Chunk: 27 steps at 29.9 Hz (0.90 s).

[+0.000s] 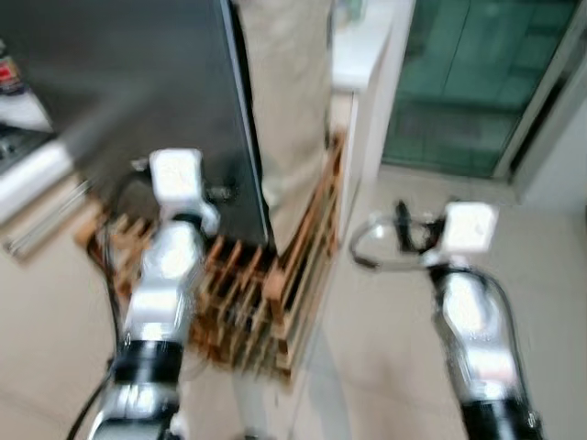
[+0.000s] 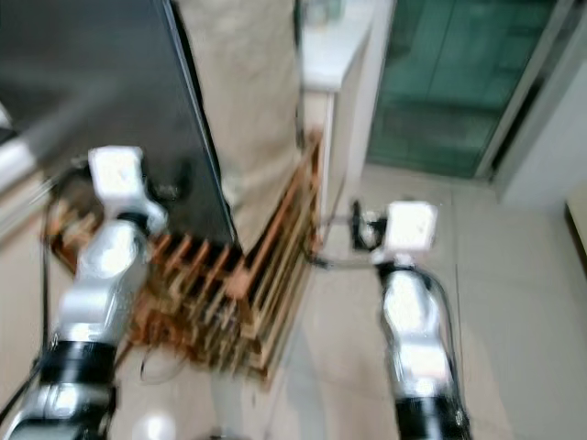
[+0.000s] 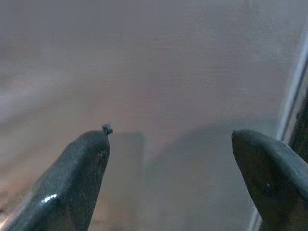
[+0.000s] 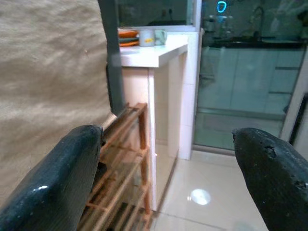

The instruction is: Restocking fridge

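Blurred head views here, so the robot looks to be on the approach, not yet at the restocking itself. At upper left stands one tall dark fridge [image 1: 138,82], door shut as far as the blur lets me judge, with one pale handle bar [image 1: 37,170] slanting across the cabinet to its left. The left tool [image 3: 168,178] is raised in front of that dark face at centre left; its wrist camera shows two black fingers [image 3: 79,178] spread wide with nothing between them, only a smooth greyish surface close ahead. Below the fridge, at lower centre, sits one wooden slatted rack [image 1: 266,302], and behind it hangs one beige cloth [image 1: 289,92]. Right of that, one white desk [image 4: 154,53] carries what looks like one mug [image 4: 147,37] and an orange dish, too small to be sure. The right tool [image 4: 168,183] hovers over the tiled floor [image 1: 404,321] at centre right, fingers wide apart, empty, aimed toward the rack and one green glass door [image 1: 477,82] at upper right. No stock in either tool; my read is the next move calls for getting the fridge open, left tool to the door's right edge.
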Motion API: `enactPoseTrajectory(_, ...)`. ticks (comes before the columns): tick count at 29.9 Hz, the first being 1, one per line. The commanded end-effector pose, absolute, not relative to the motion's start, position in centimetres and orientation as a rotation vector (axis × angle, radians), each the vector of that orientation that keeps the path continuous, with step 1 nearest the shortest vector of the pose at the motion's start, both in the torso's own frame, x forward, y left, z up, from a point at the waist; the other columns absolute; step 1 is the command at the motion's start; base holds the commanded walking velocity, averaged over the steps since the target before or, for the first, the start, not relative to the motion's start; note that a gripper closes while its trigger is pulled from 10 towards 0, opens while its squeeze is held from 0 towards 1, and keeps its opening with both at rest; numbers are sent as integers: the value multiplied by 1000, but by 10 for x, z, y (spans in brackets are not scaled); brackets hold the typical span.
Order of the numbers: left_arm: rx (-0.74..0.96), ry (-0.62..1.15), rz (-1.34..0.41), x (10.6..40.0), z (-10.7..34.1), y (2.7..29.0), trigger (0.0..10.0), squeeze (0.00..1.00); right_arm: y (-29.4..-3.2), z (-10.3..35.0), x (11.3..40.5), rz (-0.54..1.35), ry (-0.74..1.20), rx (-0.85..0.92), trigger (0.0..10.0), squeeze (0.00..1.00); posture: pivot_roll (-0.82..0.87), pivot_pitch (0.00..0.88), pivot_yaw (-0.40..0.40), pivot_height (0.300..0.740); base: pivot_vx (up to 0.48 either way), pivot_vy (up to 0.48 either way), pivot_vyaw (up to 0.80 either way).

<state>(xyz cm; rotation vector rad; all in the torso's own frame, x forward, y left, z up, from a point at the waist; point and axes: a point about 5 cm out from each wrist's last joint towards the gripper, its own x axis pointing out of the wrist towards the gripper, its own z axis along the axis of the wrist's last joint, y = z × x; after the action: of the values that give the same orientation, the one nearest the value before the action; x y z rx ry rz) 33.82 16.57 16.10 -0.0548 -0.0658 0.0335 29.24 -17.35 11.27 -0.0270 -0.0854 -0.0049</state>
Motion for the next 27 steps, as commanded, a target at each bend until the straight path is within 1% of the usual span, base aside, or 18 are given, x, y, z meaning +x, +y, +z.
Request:
enactPoseTrajectory(1, -73, -47, 37, 339, 160, 163, 10000, 0, -177, 113, 291, -19, -89, -28, 10000, 0, -126, 0, 89, 740, 0, 0, 0)
enactPoseTrajectory(5, -109, -51, -30, 339, 165, 152, 10000, 0, -177, 113, 291, -17, -88, -27, 10000, 0, -128, 0, 90, 740, 0, 0, 0)
enactPoseTrajectory(6, -118, -56, -77, 339, 169, 145, 10000, 0, -177, 113, 291, -16, -88, -27, 10000, 0, -129, 0, 91, 740, 0, 0, 0)
enactPoseTrajectory(7, -135, -62, -164, 340, 176, 131, 10000, 0, -177, 114, 290, -16, -88, -28, 10000, 0, -129, 0, 90, 740, 0, 0, 0)
enactPoseTrajectory(8, -135, -62, -164, 340, 176, 131, 10000, 0, -177, 114, 290, -16, -88, -28, 10000, 0, -129, 0, 90, 740, 0, 0, 0)
enactPoseTrajectory(9, -129, -64, -211, 341, 179, 123, 10000, 0, -177, 113, 290, -16, -87, -29, 10000, 0, -128, 0, 89, 740, 0, 0, 0)
enactPoseTrajectory(10, -127, -64, -226, 342, 180, 121, 10000, 0, -177, 113, 290, -16, -86, -29, 10000, 0, -128, 0, 88, 740, 0, 0, 0)
enactPoseTrajectory(13, -130, -60, -237, 346, 181, 116, 10000, 0, -176, 113, 289, -14, -84, -29, 10000, 0, -128, 0, 86, 740, 0, 0, 0)
enactPoseTrajectory(15, -121, -65, -238, 356, 186, 109, 10000, 0, -174, 112, 288, -10, -83, -26, 10000, 0, -131, 0, 90, 740, 0, 0, 0)
enactPoseTrajectory(25, -113, -72, -224, 371, 196, 106, 10000, 0, -174, 110, 283, -28, -80, -16, 10000, 0, -146, 0, 104, 740, 0, 0, 0)
enactPoseTrajectory(26, -105, -75, -219, 379, 200, 103, 10000, 0, -173, 110, 281, -28, -79, -16, 10000, 0, -165, 0, 122, 740, 0, 0, 0)
enactPoseTrajectory(27, -96, -83, -215, 380, 202, 105, 10000, 0, -172, 110, 279, -31, -81, -19, 10000, 0, -182, 0, 136, 740, 0, 0, 0)
